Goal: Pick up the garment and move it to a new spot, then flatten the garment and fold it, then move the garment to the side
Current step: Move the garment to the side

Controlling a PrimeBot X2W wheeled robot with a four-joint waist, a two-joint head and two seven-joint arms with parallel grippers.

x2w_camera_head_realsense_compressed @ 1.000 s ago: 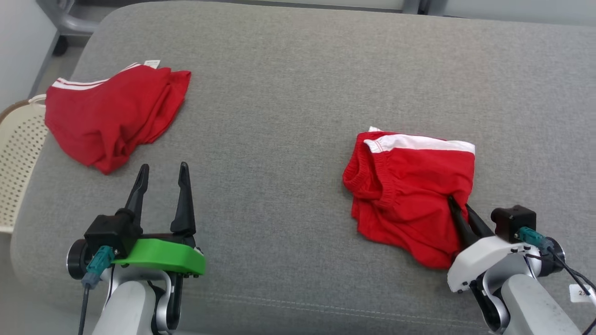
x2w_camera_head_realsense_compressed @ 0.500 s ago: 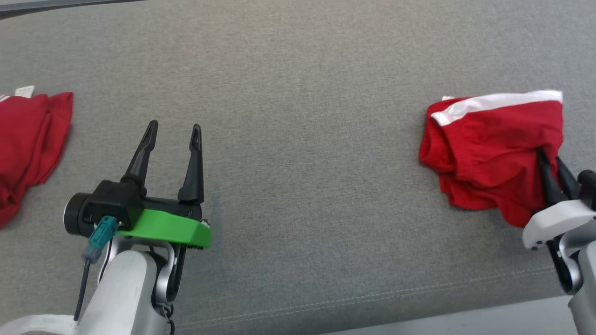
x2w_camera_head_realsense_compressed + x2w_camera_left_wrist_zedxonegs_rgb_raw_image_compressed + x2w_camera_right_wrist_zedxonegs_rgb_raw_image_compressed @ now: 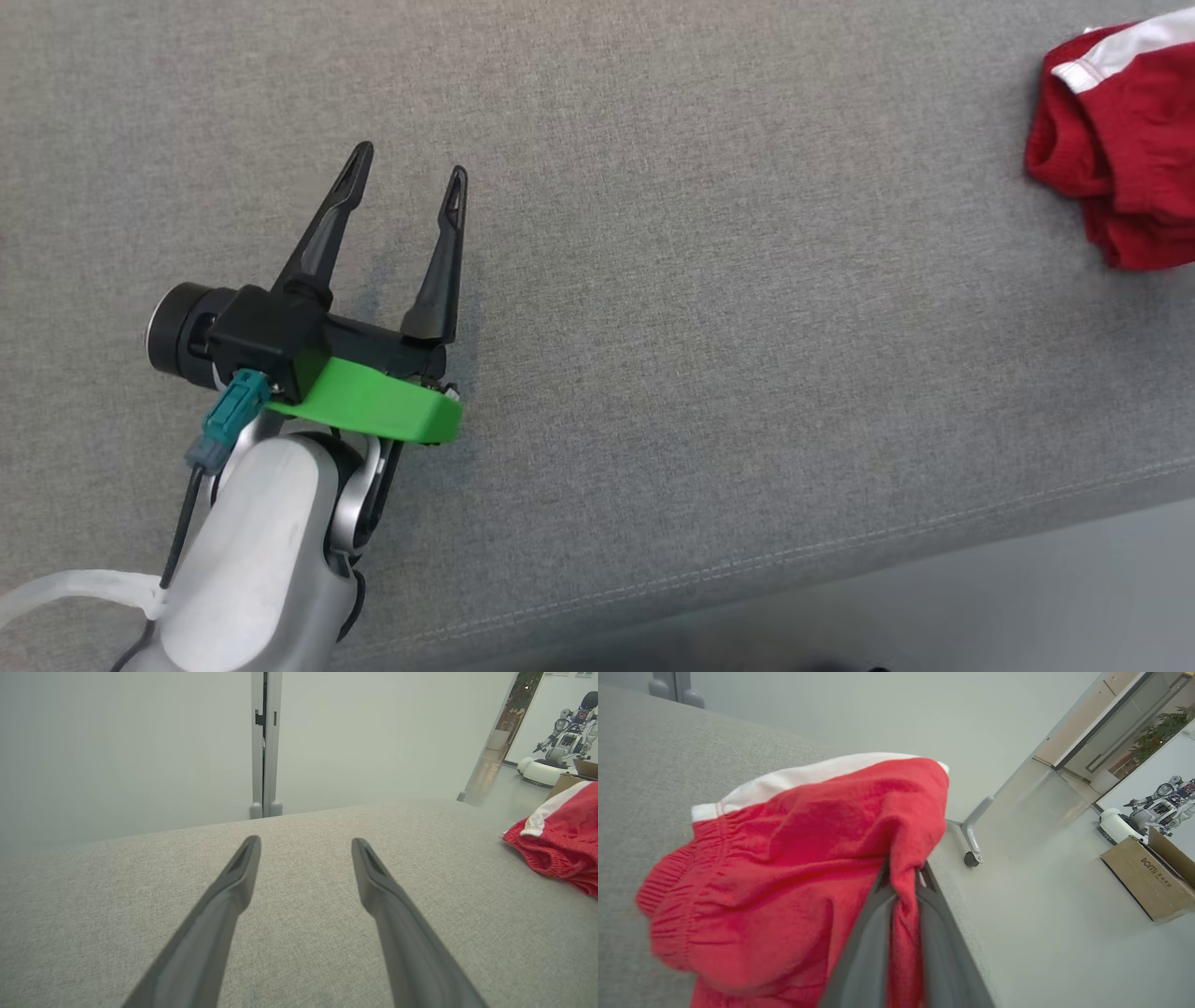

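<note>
The garment [image 3: 1120,159], red shorts with a white stripe and elastic waistband, lies bunched at the head view's upper right edge, partly cut off. In the right wrist view my right gripper [image 3: 903,870] is shut on a fold of the red garment [image 3: 794,858], which hangs over the grey cushion. My left gripper [image 3: 406,177] stands open over bare cushion at the left, nothing between its fingers [image 3: 243,868]. From the left wrist view the garment [image 3: 560,835] sits far to the right.
The grey cushion [image 3: 700,308] spreads across the head view, with its front seam [image 3: 840,551] and pale floor [image 3: 1027,597] below. In the right wrist view a cardboard box [image 3: 1148,877] and a caster leg [image 3: 973,840] stand on the floor.
The camera has swung: the whole head view has shifted, so the second red garment and my right gripper left the frame. The held garment now sits at the upper right edge.
</note>
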